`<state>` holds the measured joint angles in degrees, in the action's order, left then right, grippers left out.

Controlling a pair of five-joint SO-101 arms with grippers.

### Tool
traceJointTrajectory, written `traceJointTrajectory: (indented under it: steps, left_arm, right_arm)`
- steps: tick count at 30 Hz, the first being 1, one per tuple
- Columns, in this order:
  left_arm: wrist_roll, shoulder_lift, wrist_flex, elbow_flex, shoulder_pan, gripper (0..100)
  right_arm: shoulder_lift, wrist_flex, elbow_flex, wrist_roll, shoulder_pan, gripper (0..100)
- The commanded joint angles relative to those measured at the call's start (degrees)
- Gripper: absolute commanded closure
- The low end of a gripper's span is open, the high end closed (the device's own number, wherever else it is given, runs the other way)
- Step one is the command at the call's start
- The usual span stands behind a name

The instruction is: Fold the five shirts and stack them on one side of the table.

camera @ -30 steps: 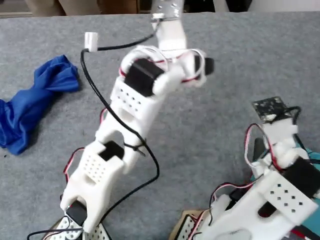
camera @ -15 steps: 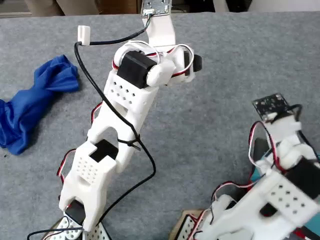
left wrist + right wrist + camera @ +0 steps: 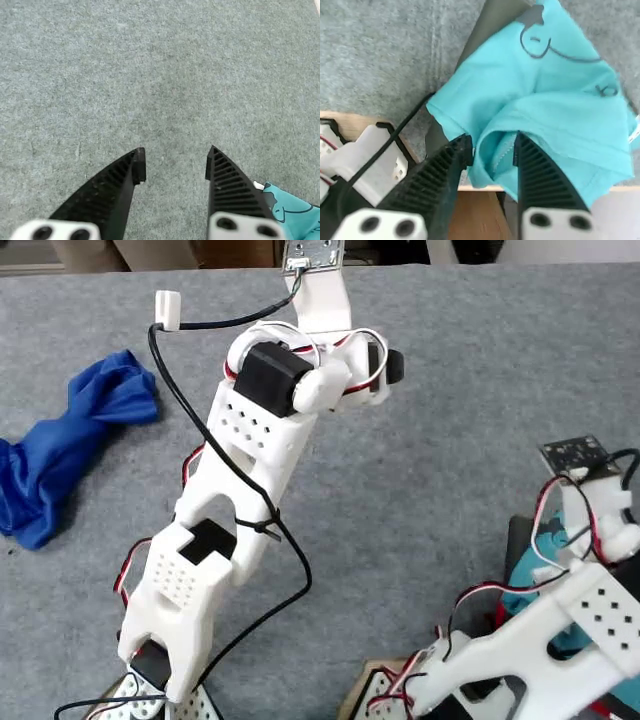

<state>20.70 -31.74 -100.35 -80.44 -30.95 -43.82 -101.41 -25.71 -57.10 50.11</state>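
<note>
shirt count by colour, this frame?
blue shirt: 1
teal shirt: 1
red shirt: 1
Total: 3 shirts in view
The dark layer under the teal shirt is not counted; I cannot tell what it is.

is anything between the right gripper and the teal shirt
Nothing visible. The right gripper sits right above the teal shirt, and a fold of the cloth shows between its open fingers.
</note>
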Motion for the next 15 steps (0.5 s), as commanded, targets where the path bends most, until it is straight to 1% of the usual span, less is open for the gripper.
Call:
traceJointTrajectory:
  steps: [1, 4, 8, 12, 15]
  left_arm:
    - [-0.35, 3.30, -0.53, -0.26, 0.26, 80]
    - [-0.35, 3.30, -0.53, 0.00, 0.35, 80]
    - [-0.35, 3.30, -0.53, 0.00, 0.35, 80]
    - [-0.35, 3.30, -0.53, 0.00, 0.35, 80]
    - [-0.35, 3.30, -0.53, -0.26, 0.88, 80]
  right_arm:
    - [-1.27, -0.62, -0.48, -1.93, 3.82, 92.6]
    - [-1.10, -0.35, -0.75, -2.64, 4.79, 99.2]
    - [-1.10, 2.11, -1.71, -2.46, 5.14, 99.3]
    - [-1.19, 2.73, 1.27, -2.73, 9.80, 99.3]
    - [-1.27, 5.63, 5.32, -4.40, 15.52, 99.3]
